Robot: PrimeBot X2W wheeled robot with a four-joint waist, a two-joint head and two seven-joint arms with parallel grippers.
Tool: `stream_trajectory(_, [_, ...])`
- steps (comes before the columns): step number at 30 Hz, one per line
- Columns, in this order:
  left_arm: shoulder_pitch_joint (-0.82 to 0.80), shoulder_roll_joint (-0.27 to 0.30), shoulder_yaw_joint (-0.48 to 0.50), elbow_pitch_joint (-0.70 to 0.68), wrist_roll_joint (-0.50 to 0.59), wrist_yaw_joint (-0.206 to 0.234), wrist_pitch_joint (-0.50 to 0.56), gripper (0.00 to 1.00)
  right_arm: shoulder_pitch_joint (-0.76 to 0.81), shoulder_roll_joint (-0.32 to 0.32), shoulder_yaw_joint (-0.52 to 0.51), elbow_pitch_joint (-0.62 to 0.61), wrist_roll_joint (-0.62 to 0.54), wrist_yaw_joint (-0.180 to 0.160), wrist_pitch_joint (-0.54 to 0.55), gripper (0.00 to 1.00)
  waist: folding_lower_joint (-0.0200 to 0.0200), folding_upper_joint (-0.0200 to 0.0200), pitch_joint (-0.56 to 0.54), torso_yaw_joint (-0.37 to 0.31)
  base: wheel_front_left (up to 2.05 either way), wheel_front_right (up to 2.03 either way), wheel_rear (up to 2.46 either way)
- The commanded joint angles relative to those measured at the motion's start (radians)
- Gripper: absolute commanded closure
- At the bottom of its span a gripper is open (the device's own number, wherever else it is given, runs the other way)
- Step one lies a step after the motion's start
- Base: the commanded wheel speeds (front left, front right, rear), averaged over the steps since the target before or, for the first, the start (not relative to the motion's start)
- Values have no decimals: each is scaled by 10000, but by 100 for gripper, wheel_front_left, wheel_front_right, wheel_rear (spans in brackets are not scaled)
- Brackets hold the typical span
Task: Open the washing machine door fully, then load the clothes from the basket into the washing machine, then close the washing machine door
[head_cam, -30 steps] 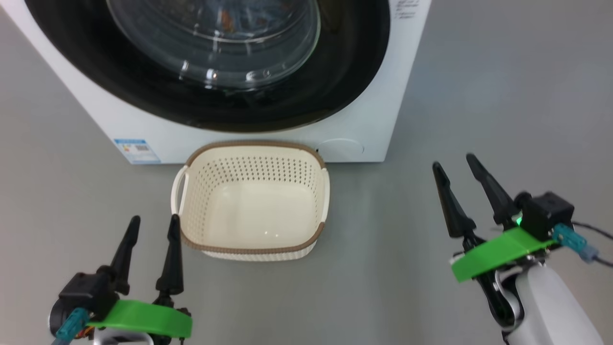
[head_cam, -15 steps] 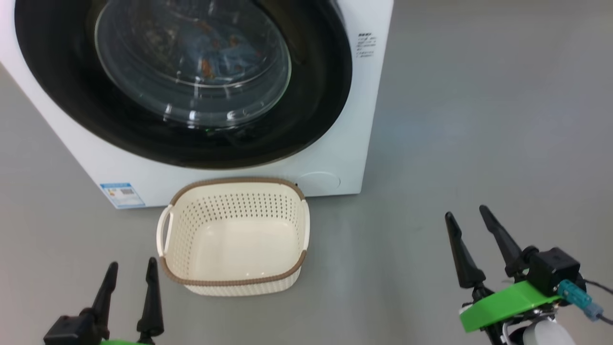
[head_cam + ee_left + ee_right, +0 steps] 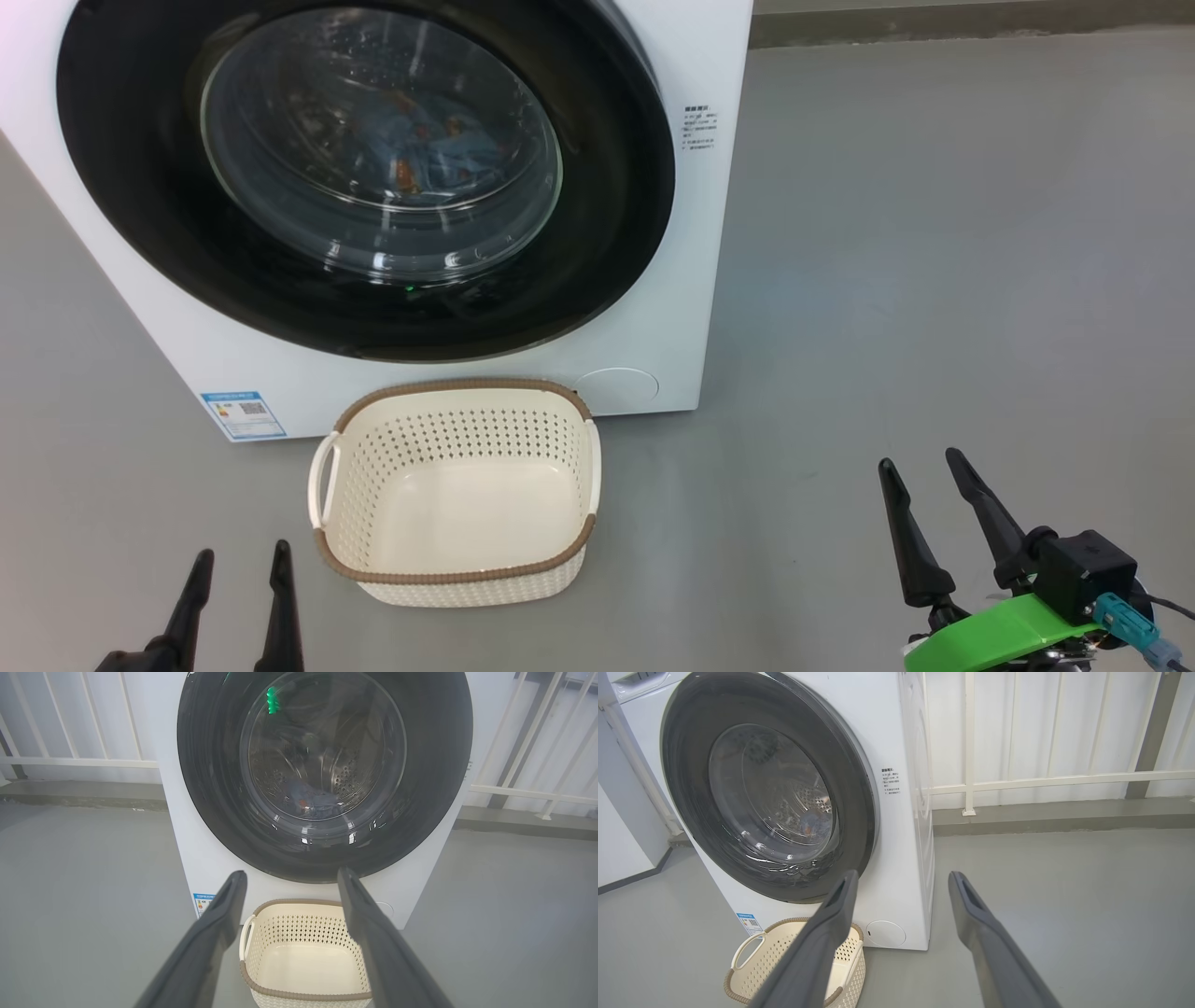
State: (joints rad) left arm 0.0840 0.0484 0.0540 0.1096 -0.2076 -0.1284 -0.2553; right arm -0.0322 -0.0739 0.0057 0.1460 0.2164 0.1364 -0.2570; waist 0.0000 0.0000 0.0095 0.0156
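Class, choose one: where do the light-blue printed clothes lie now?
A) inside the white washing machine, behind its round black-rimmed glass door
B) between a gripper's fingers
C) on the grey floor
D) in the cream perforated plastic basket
A: the light-blue printed clothes show through the glass of the shut round black-rimmed door.

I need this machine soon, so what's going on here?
Laundry loading, and it looks about done. The washing machine door is shut, with blue clothes visible through its glass. The basket in front of it stands empty. The left pincer and right pincer are both open, holding nothing, one on each side of the basket and apart from it.
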Motion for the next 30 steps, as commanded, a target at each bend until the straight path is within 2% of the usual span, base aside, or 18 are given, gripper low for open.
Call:
stream_trajectory(1, [-144,80,369,-288,83,-23,-65,0,-63,3,171,-297,-207,-57,-47,0,0,0,-12,35,0,0,0])
stream_trajectory(30, [-112,24,201,-214,62,-23,-65,0,-61,172,-101,-269,-402,-57,-47,0,0,0,-38,356,0,0,0])
